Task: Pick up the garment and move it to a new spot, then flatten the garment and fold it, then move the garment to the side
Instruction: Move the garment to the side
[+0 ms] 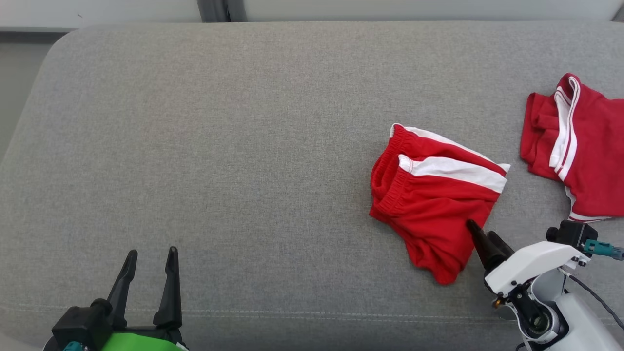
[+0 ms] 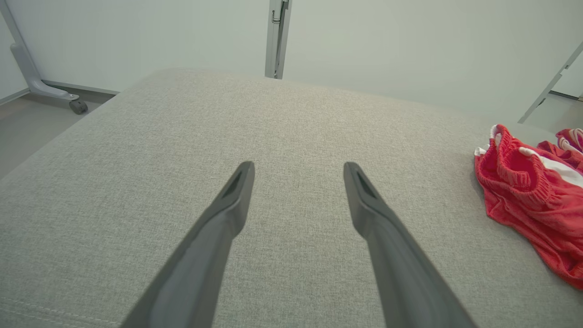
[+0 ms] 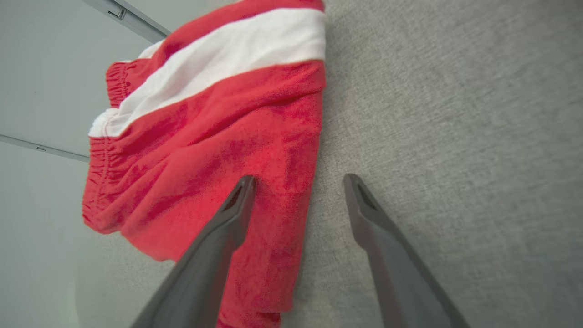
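A pair of red shorts with white side stripes, the garment [image 1: 429, 204], lies crumpled right of centre on the grey cushion [image 1: 243, 146]. My right gripper [image 1: 481, 229] is open at its lower right edge. In the right wrist view the right gripper [image 3: 298, 177] straddles that edge: one finger over the garment [image 3: 218, 136], the other over bare grey fabric. Near the front left edge my left gripper [image 1: 151, 251] stands open and holds nothing. The left wrist view shows the left gripper [image 2: 298, 166] over bare cushion, far from the garment [image 2: 524, 191] at the right.
A second red garment with white trim [image 1: 580, 146] lies at the far right edge of the cushion, also visible as a red garment [image 2: 569, 139] behind the first. A pale wall and a wheeled stand leg [image 2: 45, 86] are beyond the cushion.
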{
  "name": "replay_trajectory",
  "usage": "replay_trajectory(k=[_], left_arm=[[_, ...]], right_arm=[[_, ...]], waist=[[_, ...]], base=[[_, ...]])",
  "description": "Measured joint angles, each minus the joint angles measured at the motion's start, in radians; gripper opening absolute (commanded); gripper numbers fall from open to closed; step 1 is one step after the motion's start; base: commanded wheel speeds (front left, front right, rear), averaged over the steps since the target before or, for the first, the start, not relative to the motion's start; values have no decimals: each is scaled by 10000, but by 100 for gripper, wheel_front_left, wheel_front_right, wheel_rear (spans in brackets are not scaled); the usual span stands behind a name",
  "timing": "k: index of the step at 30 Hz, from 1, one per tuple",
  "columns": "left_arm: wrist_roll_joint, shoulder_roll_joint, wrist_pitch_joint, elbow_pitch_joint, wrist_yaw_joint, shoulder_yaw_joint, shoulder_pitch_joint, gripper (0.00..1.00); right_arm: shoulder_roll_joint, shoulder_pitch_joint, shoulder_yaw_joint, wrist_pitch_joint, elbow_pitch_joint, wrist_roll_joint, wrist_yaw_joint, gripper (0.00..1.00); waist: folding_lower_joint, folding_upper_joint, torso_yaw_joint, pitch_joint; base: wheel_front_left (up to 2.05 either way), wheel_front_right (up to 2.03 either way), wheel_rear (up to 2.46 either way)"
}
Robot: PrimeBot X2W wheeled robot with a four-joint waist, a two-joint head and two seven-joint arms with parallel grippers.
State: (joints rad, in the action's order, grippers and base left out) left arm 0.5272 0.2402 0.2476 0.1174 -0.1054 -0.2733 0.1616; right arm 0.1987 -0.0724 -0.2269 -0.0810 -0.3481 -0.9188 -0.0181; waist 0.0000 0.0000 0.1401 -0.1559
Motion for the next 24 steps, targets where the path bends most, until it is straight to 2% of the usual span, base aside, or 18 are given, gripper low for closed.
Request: replay_trajectory(k=[9,13,14,15,17,20,24], left_arm=[[2,-44,0,40,0,-4,-198,100],[6,-71,0,23,0,31,-255,100],[6,-73,0,17,0,31,-255,100],[6,-81,0,10,0,33,-255,100],[12,-104,0,-17,0,33,-256,100],[38,-127,0,-63,0,46,-266,100],[52,-148,0,-71,0,107,-280,100]], right_arm=[[-677,-696,435,-35,-679,-869,12,100],[-836,-914,435,-92,-903,-1175,320,100],[-874,-956,424,-138,-940,-1233,418,71],[-888,-1019,372,-234,-963,-1298,556,0],[-869,-1145,161,-514,-988,-1338,813,0],[-738,-1325,-196,-955,-1074,-1264,940,0],[234,-1904,-771,-2002,-1005,-859,1060,0]], waist=[[0,0,248,-367],[0,0,298,-437],[0,0,302,-449],[0,0,304,-460],[1,0,307,-480],[0,0,300,-494],[0,0,276,-522]], base=[[0,0,0],[0,0,0],[0,0,0],[0,0,0],[0,0,0],[0,0,0],[0,0,0]])
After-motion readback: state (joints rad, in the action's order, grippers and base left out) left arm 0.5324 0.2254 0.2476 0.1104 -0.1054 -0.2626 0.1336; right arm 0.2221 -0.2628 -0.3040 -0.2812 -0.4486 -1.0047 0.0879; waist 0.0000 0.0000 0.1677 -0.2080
